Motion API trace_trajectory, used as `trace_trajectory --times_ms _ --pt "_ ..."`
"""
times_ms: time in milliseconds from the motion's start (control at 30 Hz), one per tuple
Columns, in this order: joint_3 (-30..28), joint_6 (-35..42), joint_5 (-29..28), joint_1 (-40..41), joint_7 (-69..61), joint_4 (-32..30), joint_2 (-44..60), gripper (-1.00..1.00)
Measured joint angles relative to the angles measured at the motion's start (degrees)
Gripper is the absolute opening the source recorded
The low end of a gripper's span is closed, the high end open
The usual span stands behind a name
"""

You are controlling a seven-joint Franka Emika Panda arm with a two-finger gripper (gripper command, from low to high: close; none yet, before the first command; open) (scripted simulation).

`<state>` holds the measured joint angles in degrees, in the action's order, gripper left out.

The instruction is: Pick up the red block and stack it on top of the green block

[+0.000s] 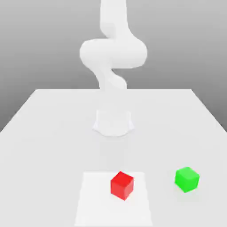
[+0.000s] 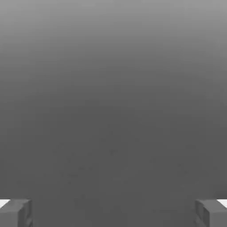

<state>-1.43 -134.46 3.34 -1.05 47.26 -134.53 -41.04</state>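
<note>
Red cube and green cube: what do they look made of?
Red cube: uniform bright red, smooth matte faces, no grain or glints; looks like painted or plastic, but a render leaves that open. Green cube: same flat matte look in bright green.

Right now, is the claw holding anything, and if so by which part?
Nothing is held. The claw is open with only empty space between its fingertips; the red block and green block sit apart on the table.

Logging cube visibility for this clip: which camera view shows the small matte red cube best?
The exterior view: the small matte red cube sits whole on the white table, apart from the small matte green cube. The hand view shows none of it, only grey background between two open fingertips.
</note>
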Motion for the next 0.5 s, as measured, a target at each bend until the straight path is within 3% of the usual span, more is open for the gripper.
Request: trace_trajectory --times_ms 300,500 --pt "-0.2 -10.5 10.0 -2.7 8.3 -10.7 20.4 0.00" --pt "2.8 -18.5 8.7 -2.3 19.8 -18.1 33.3 0.00"
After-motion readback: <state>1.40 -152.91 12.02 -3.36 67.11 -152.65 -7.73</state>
